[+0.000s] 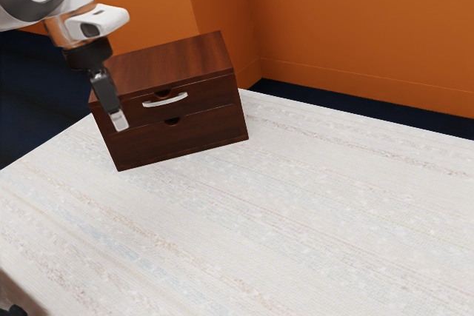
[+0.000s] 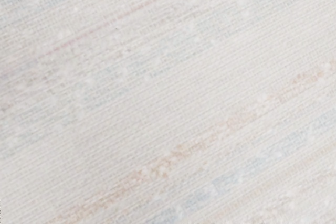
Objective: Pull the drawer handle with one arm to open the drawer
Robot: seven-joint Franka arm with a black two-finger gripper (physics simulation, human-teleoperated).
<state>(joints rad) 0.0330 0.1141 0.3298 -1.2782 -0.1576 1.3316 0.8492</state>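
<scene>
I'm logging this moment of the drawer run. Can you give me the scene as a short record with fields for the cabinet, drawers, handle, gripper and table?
cabinet: brown wood, two drawers, standing on the table
upper drawer: looks shut, carries the handle
handle: pale curved bar, nothing touching it
lower drawer: looks shut, only a small notch at its top edge
gripper: pointing down at the cabinet's front corner on the exterior view's left, apart from the handle
table: pale woven surface, also seen under the hand
progress: handle not yet grasped
</scene>
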